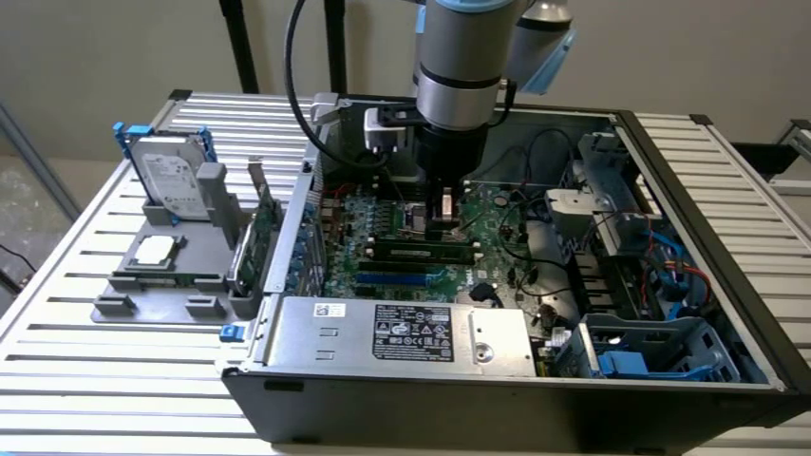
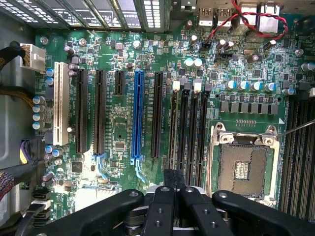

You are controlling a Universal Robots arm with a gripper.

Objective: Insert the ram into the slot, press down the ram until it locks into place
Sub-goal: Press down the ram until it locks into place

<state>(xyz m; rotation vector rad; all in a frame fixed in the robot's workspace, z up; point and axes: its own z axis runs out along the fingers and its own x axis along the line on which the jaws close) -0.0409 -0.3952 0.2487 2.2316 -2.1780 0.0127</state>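
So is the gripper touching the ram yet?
Cannot tell. In the exterior view the gripper hangs just over the ram, but neither contact nor a gap shows plainly.

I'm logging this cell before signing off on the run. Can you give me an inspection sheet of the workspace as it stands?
Surface: slatted metal table with an open computer case on it.
Job's things: ram appears to stand in one of the black memory sockets; cannot tell whether it is locked.
Clutter: grey fixture on the table at the exterior view's left, carrying a hard drive and a processor.
Grippers: gripper sits directly above the ram, close over it.
Cables: red-black twisted wires by the motherboard's edge; black cable runs along the arm.
Surroundings: plain wall and black posts behind the table.
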